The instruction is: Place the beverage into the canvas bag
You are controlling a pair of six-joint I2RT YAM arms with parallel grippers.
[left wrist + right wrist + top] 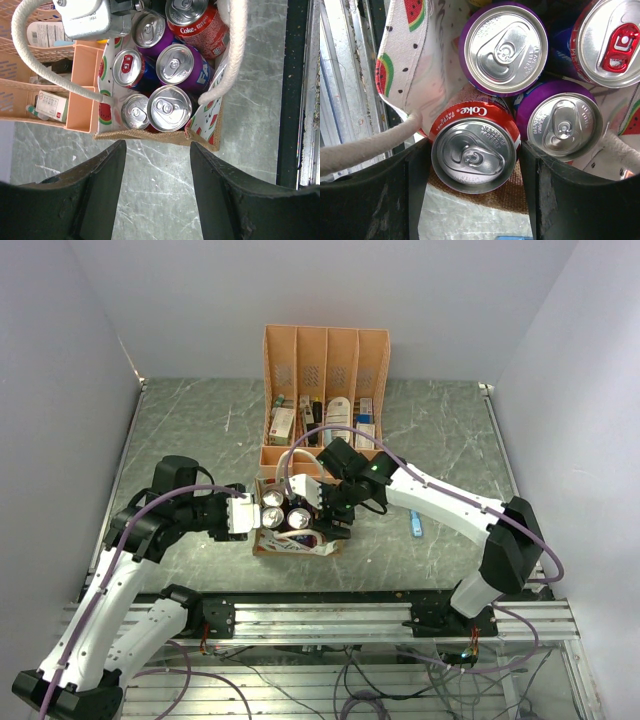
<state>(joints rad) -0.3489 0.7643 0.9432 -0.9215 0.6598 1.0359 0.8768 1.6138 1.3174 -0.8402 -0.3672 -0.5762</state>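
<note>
The canvas bag [292, 545], tan with watermelon print and white rope handles, stands mid-table and holds several upright cans. My right gripper [328, 512] is over the bag's right side, opening around a red Coke can [474, 150] that stands upright just inside the bag's rim, next to two purple cans [504, 47]. In the left wrist view the Coke can [196, 22] is at the bag's far end. My left gripper [247, 515] is open and empty, high over the table just outside the bag's left wall [150, 134].
A peach file organiser [325, 390] with small boxes stands right behind the bag. A small blue object [415, 526] lies on the table right of the bag. The metal rail [320, 605] runs along the near edge.
</note>
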